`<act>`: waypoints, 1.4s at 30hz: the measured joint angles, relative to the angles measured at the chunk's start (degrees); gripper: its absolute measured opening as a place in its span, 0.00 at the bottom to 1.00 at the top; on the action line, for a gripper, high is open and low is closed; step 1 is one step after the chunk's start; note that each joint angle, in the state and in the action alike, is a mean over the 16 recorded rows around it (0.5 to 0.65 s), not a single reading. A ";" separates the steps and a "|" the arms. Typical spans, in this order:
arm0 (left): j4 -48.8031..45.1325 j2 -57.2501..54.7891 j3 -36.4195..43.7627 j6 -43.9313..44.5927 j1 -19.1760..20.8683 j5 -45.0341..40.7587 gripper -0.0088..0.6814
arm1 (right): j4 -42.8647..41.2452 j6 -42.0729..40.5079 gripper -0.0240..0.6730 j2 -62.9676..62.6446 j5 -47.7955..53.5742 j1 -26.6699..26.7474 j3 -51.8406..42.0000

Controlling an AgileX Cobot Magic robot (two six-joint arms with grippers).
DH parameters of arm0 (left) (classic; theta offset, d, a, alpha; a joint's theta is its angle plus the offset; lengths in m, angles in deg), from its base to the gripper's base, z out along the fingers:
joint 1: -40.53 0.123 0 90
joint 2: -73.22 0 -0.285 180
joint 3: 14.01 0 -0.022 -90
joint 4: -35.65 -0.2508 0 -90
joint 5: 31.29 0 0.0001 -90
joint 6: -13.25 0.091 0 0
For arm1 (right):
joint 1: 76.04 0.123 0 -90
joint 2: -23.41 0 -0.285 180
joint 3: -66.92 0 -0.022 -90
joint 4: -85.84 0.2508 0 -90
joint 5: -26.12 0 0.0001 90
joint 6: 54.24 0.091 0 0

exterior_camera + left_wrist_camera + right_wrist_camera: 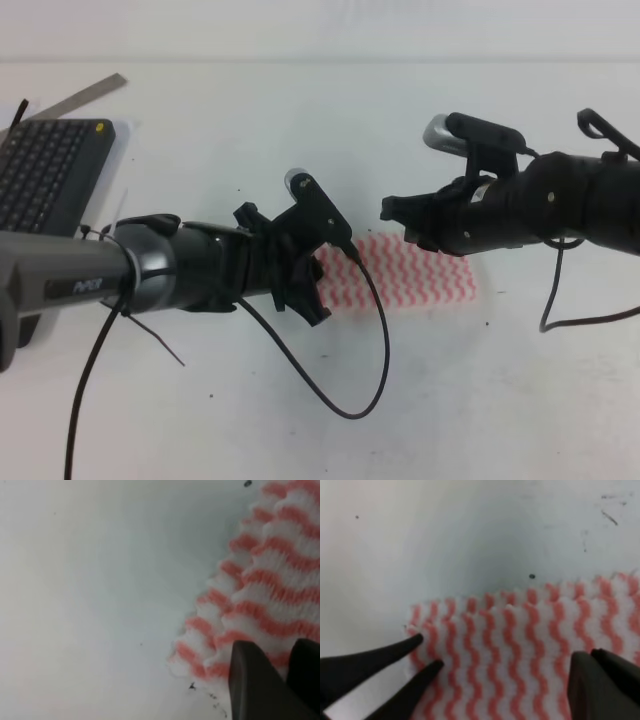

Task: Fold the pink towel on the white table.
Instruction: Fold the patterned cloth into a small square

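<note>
Although the pink towel [425, 270] lies flat mid-table, seemingly already doubled, I see my right gripper [495, 680] spread wide over its edge and cannot tell whether my left gripper [285, 680] pinches the corner it touches, so folding remains unfinished.

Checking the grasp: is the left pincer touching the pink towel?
Cannot tell. In the left wrist view the left pincer overlaps the pink towel edge, but no contact or gap shows plainly.
</note>
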 joint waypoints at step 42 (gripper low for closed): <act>-0.02 0.75 -3.93 -11.14 0.03 -13.94 0.20 | -3.89 -0.40 0.01 -3.48 10.35 -5.78 3.01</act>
